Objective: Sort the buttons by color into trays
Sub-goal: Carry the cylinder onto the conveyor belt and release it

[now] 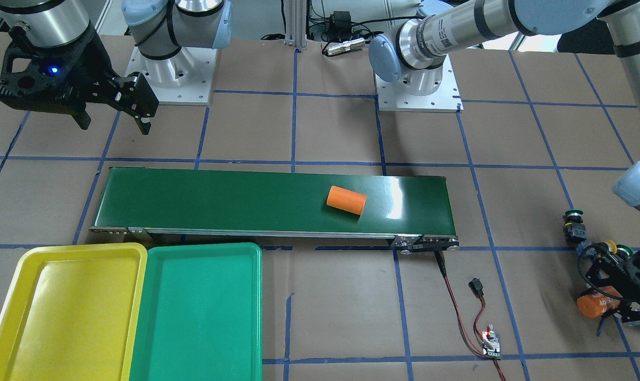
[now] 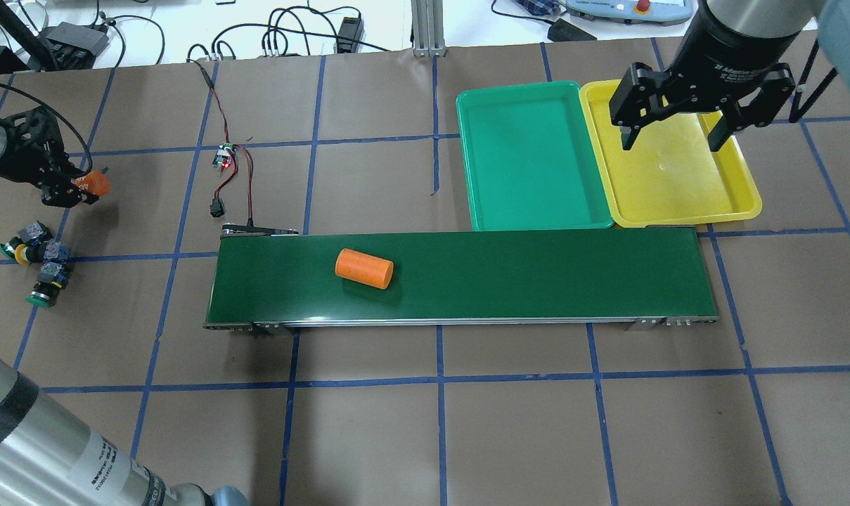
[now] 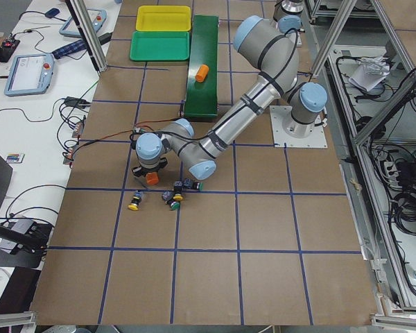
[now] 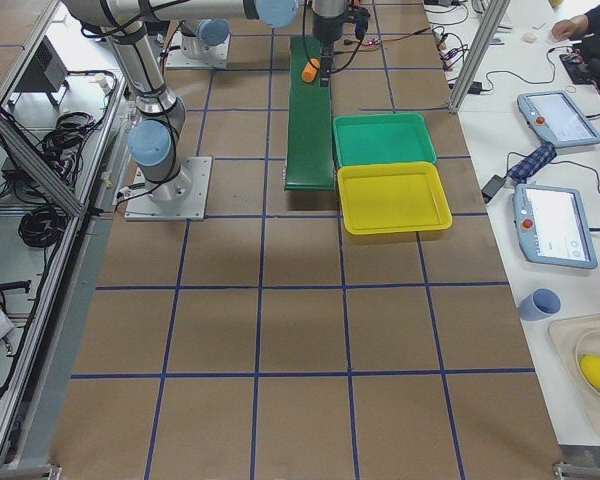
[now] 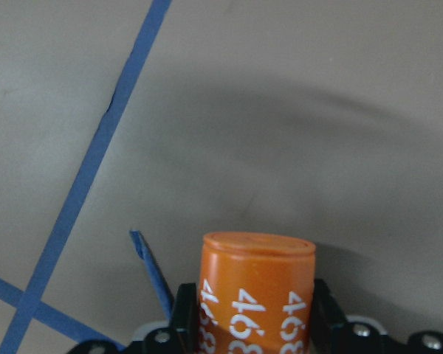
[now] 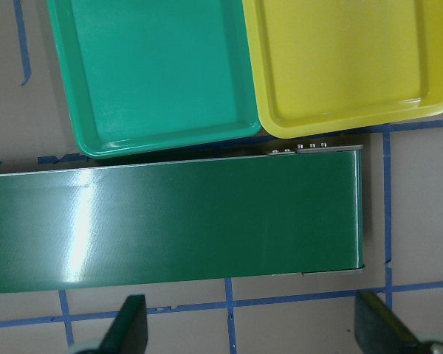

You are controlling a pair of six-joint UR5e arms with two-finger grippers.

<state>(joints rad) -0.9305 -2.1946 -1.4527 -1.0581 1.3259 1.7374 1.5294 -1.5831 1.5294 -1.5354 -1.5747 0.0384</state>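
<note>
At the left end of the surface (image 2: 439, 436), finds the left end effector (image 2: 79, 190) closed on an orange cylinder (image 5: 257, 295), one of the fingers (image 5: 183, 317) pressed to each side. Reads white digits on the cylinder's wall, partly cut off; notes a smooth body with a flat, rimmed end.

Places the right end effector (image 2: 671, 144) raised well above the surface, fingers spread wide, gripping nothing.

Locates the buttons (image 2: 41, 260) in a loose cluster on the surface just beside the left end effector, well apart from both trays. Notes dark blocky bodies with round green and yellow caps.

Finds the green tray (image 2: 530, 161) and the yellow tray (image 2: 754, 200) side by side, rims touching, along the belt's far edge: shallow glossy rectangles, rounded corners, raised rims. Records a second orange cylinder (image 2: 364, 268) lying on its side on the dark-green belt. Notes brown paper and a blue tape grid across the surface.
</note>
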